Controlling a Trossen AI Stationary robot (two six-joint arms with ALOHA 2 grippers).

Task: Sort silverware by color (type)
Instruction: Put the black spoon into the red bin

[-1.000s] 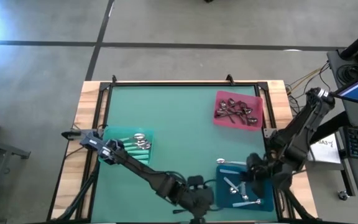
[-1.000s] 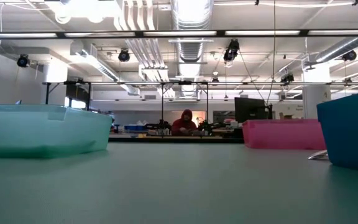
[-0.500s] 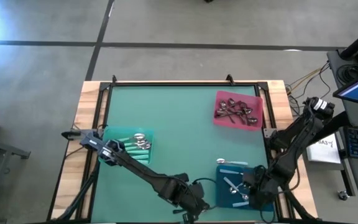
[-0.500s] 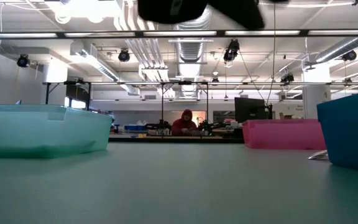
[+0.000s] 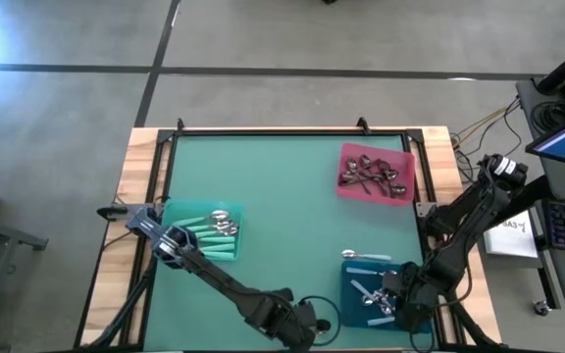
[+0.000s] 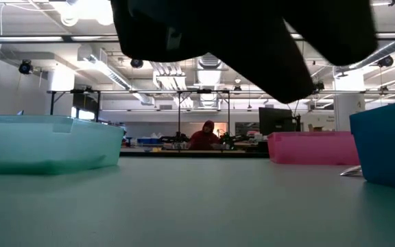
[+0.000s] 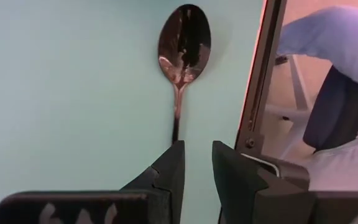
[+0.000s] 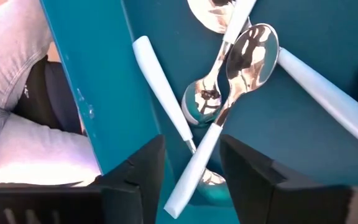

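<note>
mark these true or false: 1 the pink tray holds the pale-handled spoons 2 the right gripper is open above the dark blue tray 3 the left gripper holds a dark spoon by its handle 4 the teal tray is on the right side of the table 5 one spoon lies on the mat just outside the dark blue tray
1. False. The pink tray holds dark metal spoons; the pale-handled spoons lie in the dark blue tray.
2. True. The right gripper stands open over that tray.
3. True. The left gripper pinches the dark spoon at its handle end.
4. False. The teal tray sits on the left side.
5. True. A loose spoon lies beside the tray's far edge.
</note>
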